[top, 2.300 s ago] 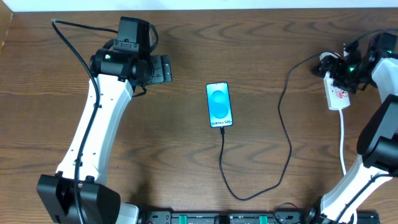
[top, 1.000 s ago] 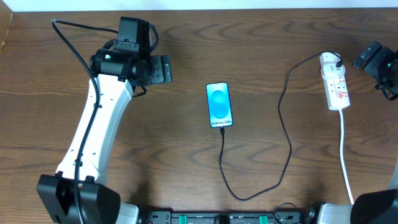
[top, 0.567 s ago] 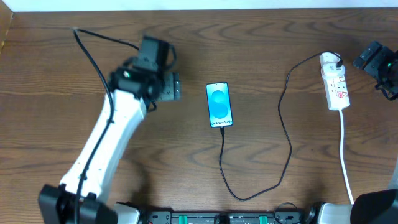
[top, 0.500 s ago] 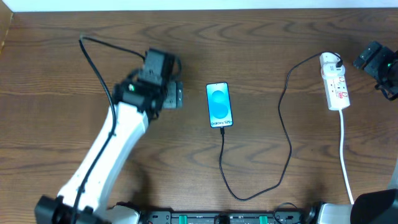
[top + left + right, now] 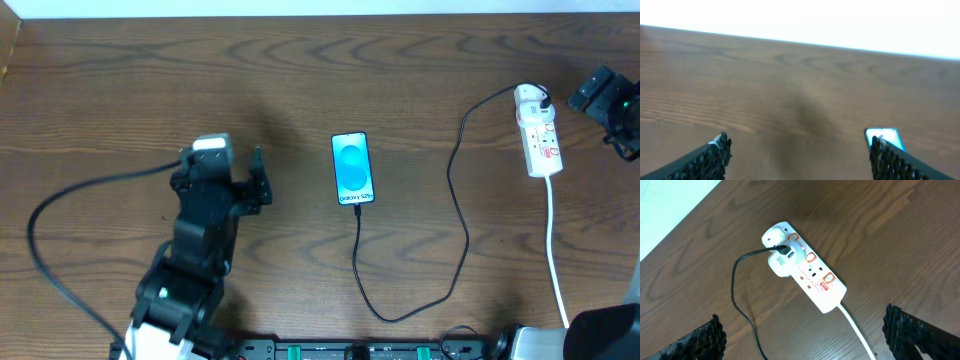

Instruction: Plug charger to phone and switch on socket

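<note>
Two grippers, both with jaws spread wide and nothing between them. The left gripper (image 5: 260, 180) is off to the left of the slim smartphone (image 5: 352, 168) with the bright blue screen, well apart from it. That smartphone lies flat mid-way across the brown wooden table (image 5: 300, 60). A thin black charger cable (image 5: 462, 215) meets its robot-side edge, loops and climbs to its white plug (image 5: 781, 262), seated in the far end of the narrow white power strip (image 5: 815, 280). The right gripper (image 5: 802, 322) hangs near that strip, not touching it.
</note>
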Robot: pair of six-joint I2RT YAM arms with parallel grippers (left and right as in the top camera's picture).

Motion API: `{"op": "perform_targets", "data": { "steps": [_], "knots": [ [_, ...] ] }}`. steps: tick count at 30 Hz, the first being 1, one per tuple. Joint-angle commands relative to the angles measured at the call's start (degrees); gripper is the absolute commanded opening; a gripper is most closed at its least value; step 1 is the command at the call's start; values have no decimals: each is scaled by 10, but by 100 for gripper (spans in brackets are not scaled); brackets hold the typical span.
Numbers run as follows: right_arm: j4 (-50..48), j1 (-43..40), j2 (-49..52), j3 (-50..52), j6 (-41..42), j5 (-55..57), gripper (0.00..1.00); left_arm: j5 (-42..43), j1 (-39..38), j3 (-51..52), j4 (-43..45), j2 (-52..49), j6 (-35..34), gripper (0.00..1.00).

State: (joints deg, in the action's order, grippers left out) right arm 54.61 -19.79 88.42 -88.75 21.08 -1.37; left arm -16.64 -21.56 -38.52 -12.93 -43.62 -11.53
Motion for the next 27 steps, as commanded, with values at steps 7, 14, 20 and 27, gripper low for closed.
{"op": "perform_targets", "data": {
  "steps": [7, 14, 20, 27],
  "knots": [
    [1, 0, -3, -1, 7, 8, 99, -8, 40, 168, 214, 123, 8, 90],
    [1, 0, -3, -1, 7, 8, 99, -8, 75, 269, 352, 182, 8, 90],
    [1, 0, -3, -1, 7, 8, 99, -8, 102, 307, 360, 234, 8, 90],
    [1, 0, -3, -1, 7, 8, 99, -6, 129, 352, 360, 297, 8, 90]
  ]
}}
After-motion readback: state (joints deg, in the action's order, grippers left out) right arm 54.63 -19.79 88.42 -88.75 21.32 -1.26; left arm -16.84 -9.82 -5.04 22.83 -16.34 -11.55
